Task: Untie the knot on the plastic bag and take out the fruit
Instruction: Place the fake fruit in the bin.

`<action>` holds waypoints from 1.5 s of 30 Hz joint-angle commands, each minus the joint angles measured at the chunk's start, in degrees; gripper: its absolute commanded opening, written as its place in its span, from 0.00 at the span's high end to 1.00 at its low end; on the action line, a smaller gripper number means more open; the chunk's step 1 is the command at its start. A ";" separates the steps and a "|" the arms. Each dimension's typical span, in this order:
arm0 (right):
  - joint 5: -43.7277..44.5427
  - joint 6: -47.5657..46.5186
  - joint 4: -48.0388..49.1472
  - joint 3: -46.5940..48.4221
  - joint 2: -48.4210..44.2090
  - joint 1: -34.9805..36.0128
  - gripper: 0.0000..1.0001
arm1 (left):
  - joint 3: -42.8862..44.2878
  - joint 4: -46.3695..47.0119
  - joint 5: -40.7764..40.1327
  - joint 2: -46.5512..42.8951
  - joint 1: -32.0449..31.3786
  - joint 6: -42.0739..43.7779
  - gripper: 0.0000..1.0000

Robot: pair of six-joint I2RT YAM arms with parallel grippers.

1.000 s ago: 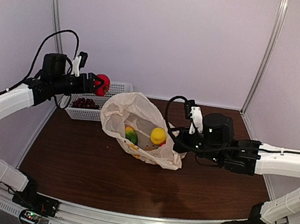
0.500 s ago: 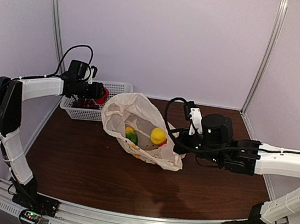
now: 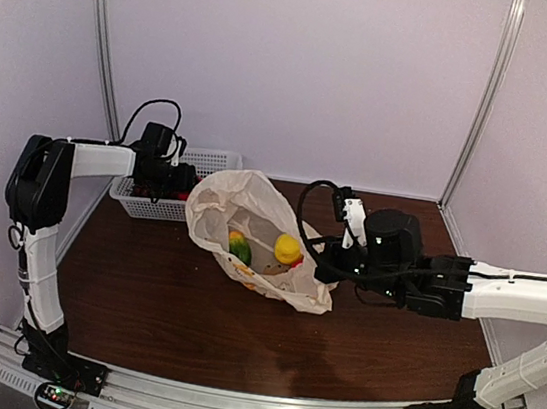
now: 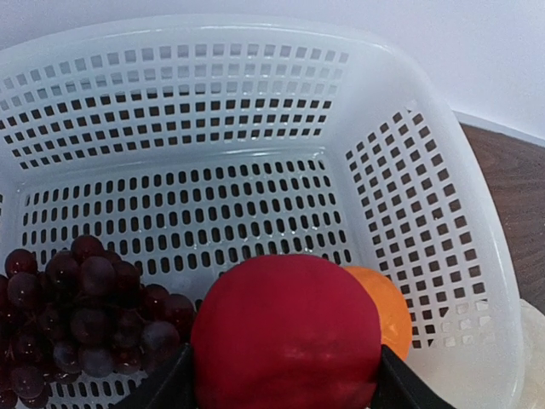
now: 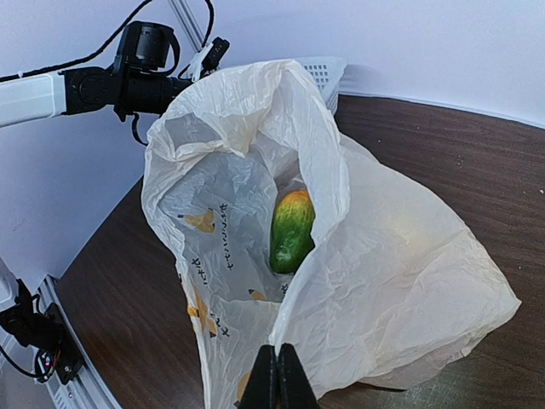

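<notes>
The plastic bag [image 3: 226,196] lies open on the table, its mouth wide; no knot shows. Inside it are a green fruit [image 3: 238,248] and a yellow fruit [image 3: 289,249]. The right wrist view shows the bag [image 5: 400,256] and the green fruit [image 5: 292,230]. My right gripper [image 3: 324,262] is shut on the bag's rim film, as its own view [image 5: 277,375] shows. My left gripper [image 3: 182,180] is over the white basket [image 3: 215,160]. In the left wrist view it [image 4: 285,388] is shut on a red fruit [image 4: 285,336], low inside the basket [image 4: 477,213].
In the basket, an orange fruit [image 4: 387,307] lies just behind the red one and a bunch of dark grapes [image 4: 77,311] lies to its left. The basket stands at the back left against the wall. Metal frame posts [image 3: 101,41] stand at the back corners.
My left gripper has carried the red fruit right and down, from above the basket into it. The right arm and the bag have hardly moved.
</notes>
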 commanded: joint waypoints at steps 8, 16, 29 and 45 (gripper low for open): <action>0.85 -0.26 -0.92 0.15 0.55 0.27 1.00 | 1.27 0.19 0.90 2.11 0.59 0.82 0.32; 0.77 -0.17 -0.93 0.15 0.54 0.31 1.00 | 1.31 0.19 1.21 2.11 0.53 0.82 0.12; 0.68 -0.31 -0.85 0.33 0.85 0.27 1.00 | -0.81 1.43 0.81 -1.73 0.58 0.71 0.09; 0.29 -0.18 0.04 0.52 1.28 0.31 1.00 | -18.44 3.48 6.48 -33.84 -3.18 1.80 0.13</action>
